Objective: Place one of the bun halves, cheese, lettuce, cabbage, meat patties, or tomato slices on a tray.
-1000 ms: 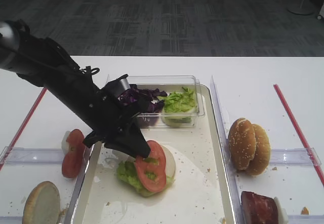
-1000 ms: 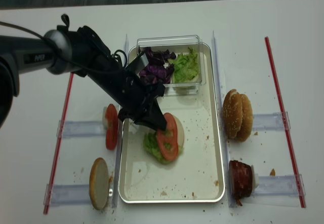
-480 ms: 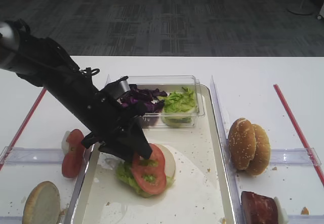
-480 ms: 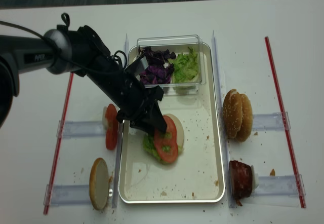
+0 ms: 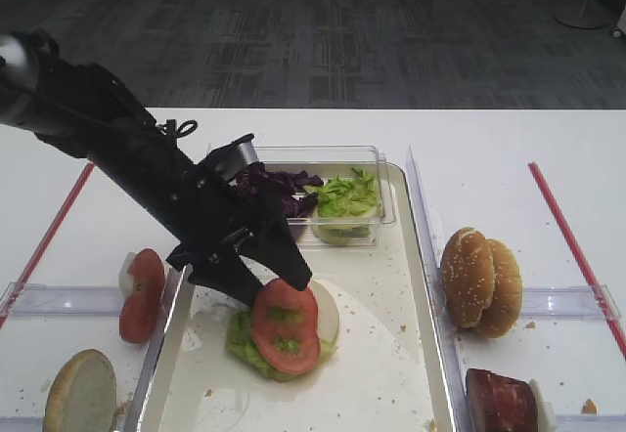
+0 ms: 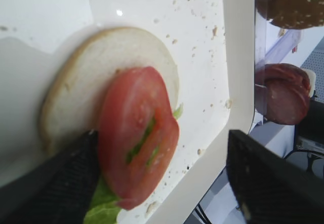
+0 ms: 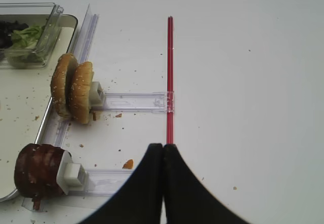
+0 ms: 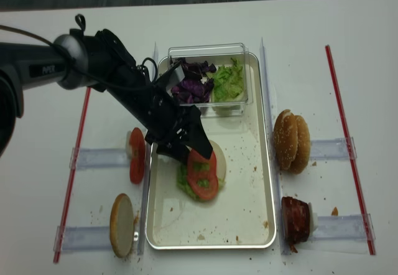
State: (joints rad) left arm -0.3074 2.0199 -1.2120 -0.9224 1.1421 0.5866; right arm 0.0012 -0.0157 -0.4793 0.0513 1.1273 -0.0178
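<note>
The white table [image 8: 205,20] fills nearly every view, with dark carpet beyond it. On it lies the tray [image 8: 264,181], and on the tray floor a flat bun half [image 6: 83,84] under lettuce [image 5: 246,339] and a tomato slice [image 5: 284,324]. My left claw [image 5: 276,278] stands spread just over that slice, gripping nothing; my right claw [image 7: 162,183] is clenched empty. Risk: the slice leans against one finger [image 6: 55,178], so pulling away carelessly could drag it off. Whether it sticks, I cannot tell.
</note>
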